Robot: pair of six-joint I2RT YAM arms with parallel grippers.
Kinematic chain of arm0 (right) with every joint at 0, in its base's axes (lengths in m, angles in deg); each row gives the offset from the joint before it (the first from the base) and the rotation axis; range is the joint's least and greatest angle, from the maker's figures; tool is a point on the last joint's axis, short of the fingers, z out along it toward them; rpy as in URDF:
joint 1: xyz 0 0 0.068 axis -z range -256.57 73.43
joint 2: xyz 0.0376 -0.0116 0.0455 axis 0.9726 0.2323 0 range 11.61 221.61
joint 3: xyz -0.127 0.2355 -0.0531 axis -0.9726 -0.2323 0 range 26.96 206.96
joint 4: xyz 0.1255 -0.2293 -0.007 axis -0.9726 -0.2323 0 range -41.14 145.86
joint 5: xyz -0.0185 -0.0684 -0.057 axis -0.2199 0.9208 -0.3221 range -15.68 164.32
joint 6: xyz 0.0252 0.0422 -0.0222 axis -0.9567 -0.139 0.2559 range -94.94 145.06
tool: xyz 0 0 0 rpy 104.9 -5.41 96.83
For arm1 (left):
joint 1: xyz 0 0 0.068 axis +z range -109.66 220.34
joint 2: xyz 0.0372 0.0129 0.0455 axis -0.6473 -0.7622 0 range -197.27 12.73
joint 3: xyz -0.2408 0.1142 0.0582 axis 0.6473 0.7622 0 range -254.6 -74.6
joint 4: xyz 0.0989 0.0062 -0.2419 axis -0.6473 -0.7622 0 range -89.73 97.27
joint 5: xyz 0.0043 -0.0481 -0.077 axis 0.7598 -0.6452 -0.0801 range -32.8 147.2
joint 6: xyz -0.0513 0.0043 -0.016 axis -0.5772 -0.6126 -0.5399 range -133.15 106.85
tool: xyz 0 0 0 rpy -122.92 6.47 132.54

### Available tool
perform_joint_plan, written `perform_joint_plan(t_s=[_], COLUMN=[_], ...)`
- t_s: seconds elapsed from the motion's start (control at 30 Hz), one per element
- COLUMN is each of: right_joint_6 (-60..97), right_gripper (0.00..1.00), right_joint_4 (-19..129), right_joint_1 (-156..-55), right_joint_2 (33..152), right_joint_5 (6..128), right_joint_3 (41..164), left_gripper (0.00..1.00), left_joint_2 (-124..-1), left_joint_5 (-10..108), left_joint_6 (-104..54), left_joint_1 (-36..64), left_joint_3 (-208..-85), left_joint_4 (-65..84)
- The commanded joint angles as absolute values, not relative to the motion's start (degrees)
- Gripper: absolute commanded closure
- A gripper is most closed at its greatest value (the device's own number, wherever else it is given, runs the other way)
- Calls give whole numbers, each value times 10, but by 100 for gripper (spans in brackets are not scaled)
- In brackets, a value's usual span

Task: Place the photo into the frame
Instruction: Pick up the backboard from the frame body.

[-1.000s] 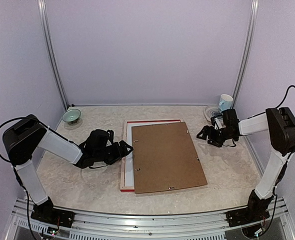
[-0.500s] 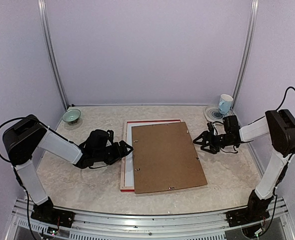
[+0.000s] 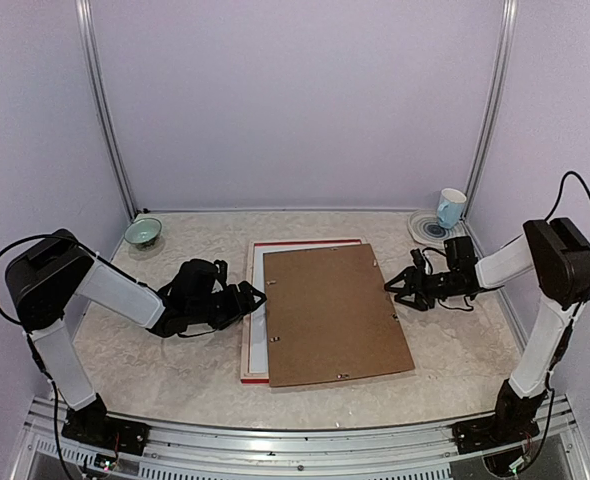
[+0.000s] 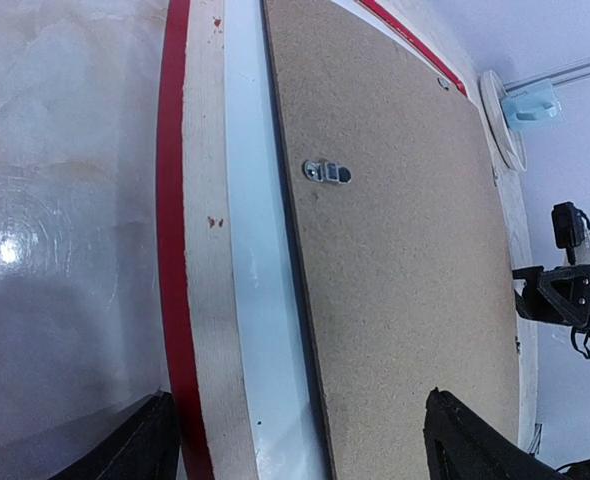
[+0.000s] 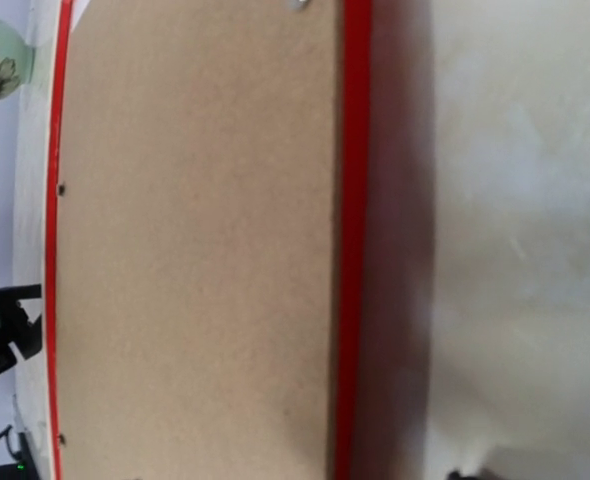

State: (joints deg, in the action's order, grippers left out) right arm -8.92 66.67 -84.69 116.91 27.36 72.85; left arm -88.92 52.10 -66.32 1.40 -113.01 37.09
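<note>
A plain brown backing board (image 3: 335, 315) lies askew on the face-down, red-edged pale-wood frame (image 3: 249, 340) — squaring and fastening it seem left. The left gripper (image 3: 253, 297) has its jaws spread; the right gripper (image 3: 397, 288) is partly open, though whether it is moving I cannot tell.

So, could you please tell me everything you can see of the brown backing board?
The backing board is a flat brown rectangle, like hardboard, with several small metal clips around its edges. It lies skewed on the red frame, leaving a white strip and pale wood uncovered along the left.
</note>
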Motion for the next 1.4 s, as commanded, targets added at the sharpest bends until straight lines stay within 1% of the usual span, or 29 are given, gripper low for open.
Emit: perform_joint_plan(t_s=[0.0, 0.07, 0.23, 0.33, 0.57, 0.63, 0.73, 0.8, 0.9, 1.03, 1.37], right_joint_6=[-102, -105, -113, -118, -153, -155, -153, -149, -147, -159, -228], right_gripper=[37, 41, 55, 59, 76, 80, 88, 90, 95, 98, 99], right_joint_4=[669, 670, 685, 698, 760, 761, 753, 742, 732, 737, 807], right_joint_1=[-852, -852, -852, -850, -841, -840, -838, -837, -835, -835, -835], right_joint_2=[1193, 1198, 1216, 1228, 1247, 1245, 1235, 1225, 1213, 1205, 1193], right_joint_5=[260, 256, 243, 235, 191, 191, 193, 198, 201, 194, 185], right_joint_3=[713, 713, 710, 706, 686, 686, 689, 693, 697, 698, 682], left_gripper=[17, 17, 17, 17, 16, 16, 17, 16, 17, 17, 17], left_joint_2=[-898, -898, -893, -891, -890, -891, -892, -892, -893, -895, -896], left_joint_5=[510, 510, 512, 514, 512, 511, 511, 510, 510, 509, 508], left_joint_6=[-667, -667, -667, -665, -667, -667, -666, -667, -666, -668, -668], left_joint_1=[10, 9, 9, 9, 9, 9, 9, 9, 9, 9, 9], left_joint_3=[-1134, -1134, -1131, -1128, -1127, -1129, -1130, -1132, -1133, -1135, -1139], left_joint_4=[369, 368, 367, 366, 367, 367, 367, 367, 366, 366, 364])
